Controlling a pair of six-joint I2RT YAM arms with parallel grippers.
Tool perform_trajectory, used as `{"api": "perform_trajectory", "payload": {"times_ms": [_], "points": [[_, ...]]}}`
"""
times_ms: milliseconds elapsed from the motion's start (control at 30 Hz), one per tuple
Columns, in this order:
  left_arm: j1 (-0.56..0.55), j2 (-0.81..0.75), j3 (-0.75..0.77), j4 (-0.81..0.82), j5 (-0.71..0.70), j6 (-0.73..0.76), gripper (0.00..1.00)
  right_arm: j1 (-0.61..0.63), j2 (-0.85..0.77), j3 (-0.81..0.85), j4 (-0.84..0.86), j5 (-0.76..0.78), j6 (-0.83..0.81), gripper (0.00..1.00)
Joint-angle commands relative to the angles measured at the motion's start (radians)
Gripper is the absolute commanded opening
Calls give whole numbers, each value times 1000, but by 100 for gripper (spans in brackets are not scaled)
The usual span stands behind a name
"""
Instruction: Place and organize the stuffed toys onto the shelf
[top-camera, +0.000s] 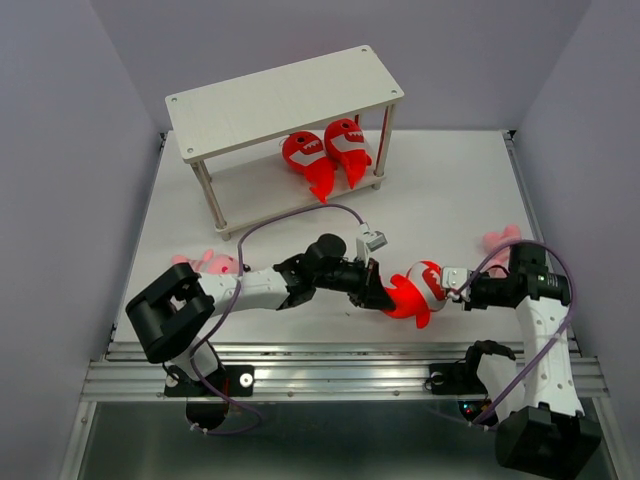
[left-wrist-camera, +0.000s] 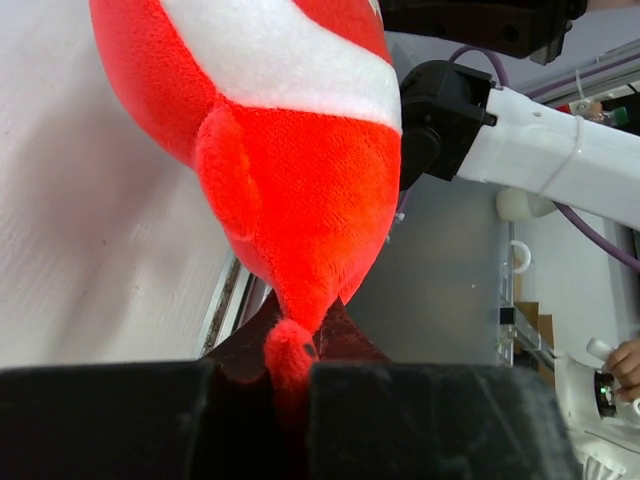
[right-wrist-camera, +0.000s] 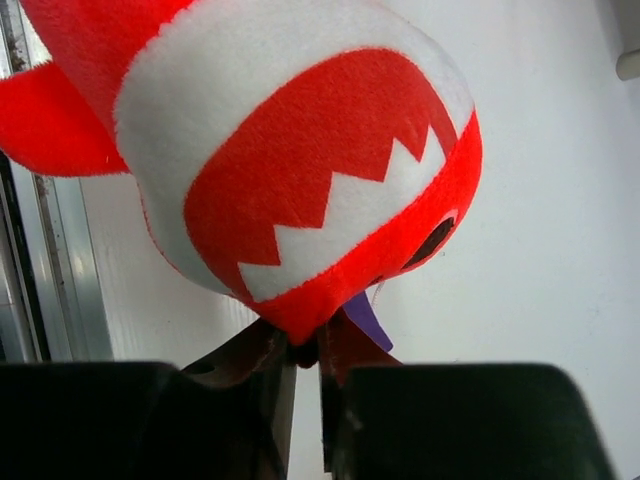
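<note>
A red shark (top-camera: 415, 290) hangs between both grippers near the table's front middle. My left gripper (top-camera: 385, 295) is shut on its tail; in the left wrist view the shark (left-wrist-camera: 290, 150) tapers into the closed jaws of that gripper (left-wrist-camera: 290, 365). My right gripper (top-camera: 452, 285) is shut on its snout; in the right wrist view the toothy mouth (right-wrist-camera: 300, 170) sits just above the closed gripper (right-wrist-camera: 308, 345). Two more red sharks (top-camera: 305, 155) (top-camera: 347, 145) lie on the lower tier of the white shelf (top-camera: 285, 100). One pink toy (top-camera: 210, 263) lies at the left, another (top-camera: 500, 240) at the right.
The shelf stands at the back of the white table (top-camera: 440, 190), its top tier bare. A metal rail (top-camera: 340, 370) runs along the table's front edge. The right arm (left-wrist-camera: 540, 150) shows in the left wrist view behind the shark.
</note>
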Motion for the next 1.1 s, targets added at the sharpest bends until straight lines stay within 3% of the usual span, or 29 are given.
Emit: {"api": "perform_trajectory", "payload": {"times_ms": [0,33,67,133,200,333,567,600,633,700,867,967,1067], "points": [[-3,-71,-25,79,-48,13,0,3,18,2,25,-45,69,27],[-3,-87,-44,79,-71,18,0,3,30,10,39,-62,99,40],[-3,-102,-62,78,-94,22,0,3,43,20,46,-71,134,69],[-3,-162,-127,61,-216,27,0,3,82,59,80,-99,257,90],[-3,-209,-170,52,-284,28,0,3,106,88,97,-119,338,100],[-4,-352,-282,18,-422,47,0,3,156,160,206,-212,709,100],[-79,-481,-345,12,-673,177,0,3,296,191,474,-375,1342,100],[-92,-482,-343,12,-695,194,0,3,308,200,494,-369,1386,100],[-118,-479,-334,13,-717,232,0,14,320,198,619,-320,1573,100],[-145,-472,-320,19,-790,272,0,23,333,201,701,-245,1784,100],[-202,-409,-250,51,-902,364,0,97,449,292,608,-201,1858,100],[-208,-357,-207,70,-910,381,0,131,466,271,674,-202,1921,100],[-214,-305,-164,84,-907,393,0,242,468,238,732,-153,1963,100]]}}
